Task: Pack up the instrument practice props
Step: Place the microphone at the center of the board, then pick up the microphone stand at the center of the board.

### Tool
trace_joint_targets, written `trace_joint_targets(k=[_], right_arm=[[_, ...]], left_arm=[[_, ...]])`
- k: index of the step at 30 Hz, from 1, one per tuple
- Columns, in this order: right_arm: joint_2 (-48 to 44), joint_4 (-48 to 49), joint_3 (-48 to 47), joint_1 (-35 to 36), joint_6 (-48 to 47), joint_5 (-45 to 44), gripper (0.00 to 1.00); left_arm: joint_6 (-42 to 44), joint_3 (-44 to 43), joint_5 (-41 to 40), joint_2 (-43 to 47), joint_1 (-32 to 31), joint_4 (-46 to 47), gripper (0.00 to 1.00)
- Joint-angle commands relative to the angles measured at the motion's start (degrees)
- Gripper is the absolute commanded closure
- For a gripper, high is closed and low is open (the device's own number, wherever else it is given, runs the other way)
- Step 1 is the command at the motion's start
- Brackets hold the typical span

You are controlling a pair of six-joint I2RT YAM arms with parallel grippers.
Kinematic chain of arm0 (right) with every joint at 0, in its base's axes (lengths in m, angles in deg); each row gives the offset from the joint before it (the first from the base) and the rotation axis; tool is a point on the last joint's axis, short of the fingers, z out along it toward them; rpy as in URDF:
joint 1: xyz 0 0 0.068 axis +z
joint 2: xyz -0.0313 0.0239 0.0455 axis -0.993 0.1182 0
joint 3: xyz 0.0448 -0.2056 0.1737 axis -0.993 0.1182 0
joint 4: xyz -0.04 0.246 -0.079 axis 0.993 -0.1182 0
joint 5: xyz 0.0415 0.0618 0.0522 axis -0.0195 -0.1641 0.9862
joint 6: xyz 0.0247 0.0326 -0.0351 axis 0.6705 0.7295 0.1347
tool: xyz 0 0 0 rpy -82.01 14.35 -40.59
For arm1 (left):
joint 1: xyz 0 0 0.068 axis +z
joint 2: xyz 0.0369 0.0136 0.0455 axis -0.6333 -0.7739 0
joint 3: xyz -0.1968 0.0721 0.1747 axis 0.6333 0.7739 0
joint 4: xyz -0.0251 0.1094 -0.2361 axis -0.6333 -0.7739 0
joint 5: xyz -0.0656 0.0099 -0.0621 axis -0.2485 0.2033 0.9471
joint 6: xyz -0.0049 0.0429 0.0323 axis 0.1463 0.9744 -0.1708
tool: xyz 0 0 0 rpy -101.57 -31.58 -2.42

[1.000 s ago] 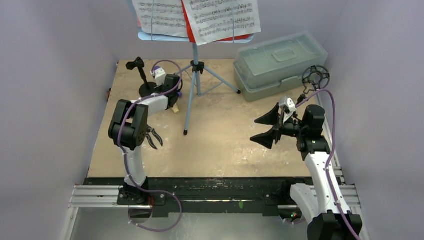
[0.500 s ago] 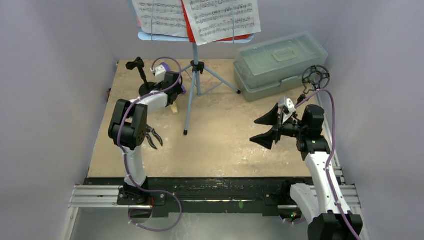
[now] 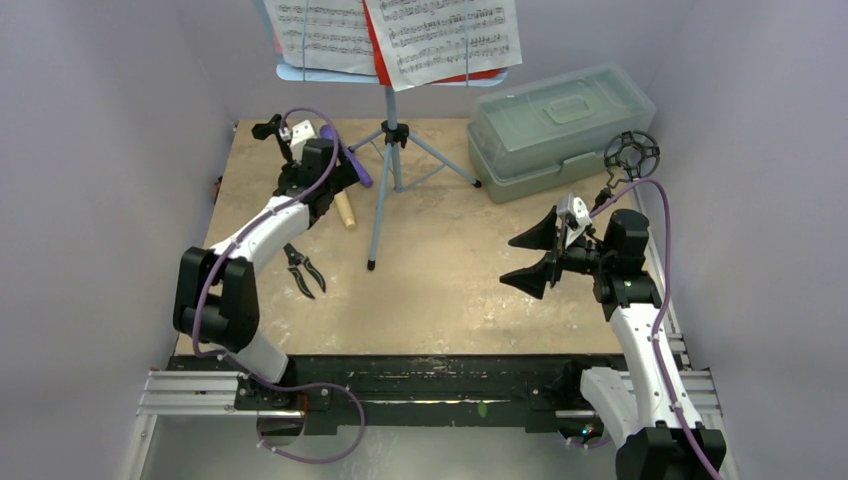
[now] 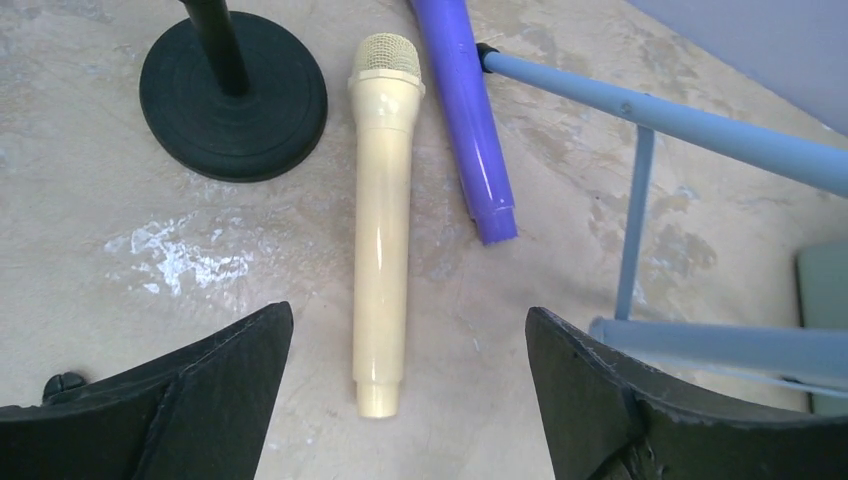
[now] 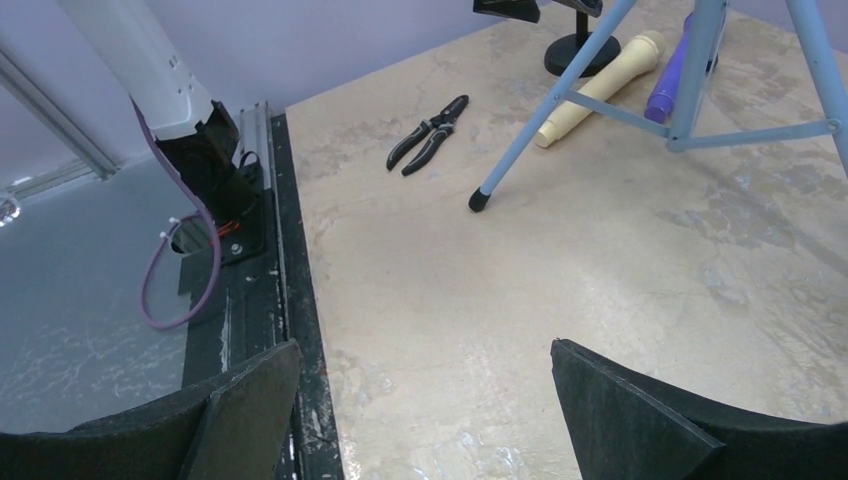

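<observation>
A tan microphone (image 4: 382, 220) lies flat on the table with a purple microphone (image 4: 465, 110) to its right. Left of them stands the black round-base holder (image 4: 233, 95). My left gripper (image 4: 407, 312) hovers open above the tan microphone's handle end and touches nothing. From the top view the tan microphone (image 3: 344, 211) pokes out from under the left wrist. The pale-blue music rack (image 3: 390, 150) stands at the back, carrying sheet-music pages (image 3: 440, 35). The tripod ring holder (image 3: 630, 155) stands far right. My right gripper (image 3: 508, 262) is open and empty above bare table.
A translucent lidded box (image 3: 560, 125) sits shut at the back right. Black pliers (image 3: 303, 270) lie on the table's left. The rack's blue legs (image 4: 640, 110) spread just right of the microphones. Walls close in on both sides.
The left arm has stretched out toward the back left, carrying its wrist up beside the round-base holder. More of the tan microphone now shows. The right arm has not moved.
</observation>
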Motion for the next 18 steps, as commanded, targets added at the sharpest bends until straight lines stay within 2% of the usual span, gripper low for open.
trace_joint_targets(k=[1, 9, 14, 18], right_arm=[[-0.65, -0.78, -2.07, 0.39, -1.61, 0.12, 0.01], [-0.5, -2.66, -2.14, 0.39, -4.15, -1.01, 0.01], [-0.18, -5.93, -2.72, 0.39, -8.39, -2.67, 0.01], [-0.31, -9.24, -3.05, 0.39, -12.75, -3.02, 0.01]], left_arm=[[3.74, 3.66, 5.7, 7.12, 0.52, -1.25, 0.13], [12.38, 6.69, 16.15, 13.92, 0.52, -6.57, 0.04], [19.34, 14.63, 30.82, 21.89, 0.52, -1.02, 0.01], [22.14, 20.1, 35.01, 29.38, 0.43, 2.07, 0.0]])
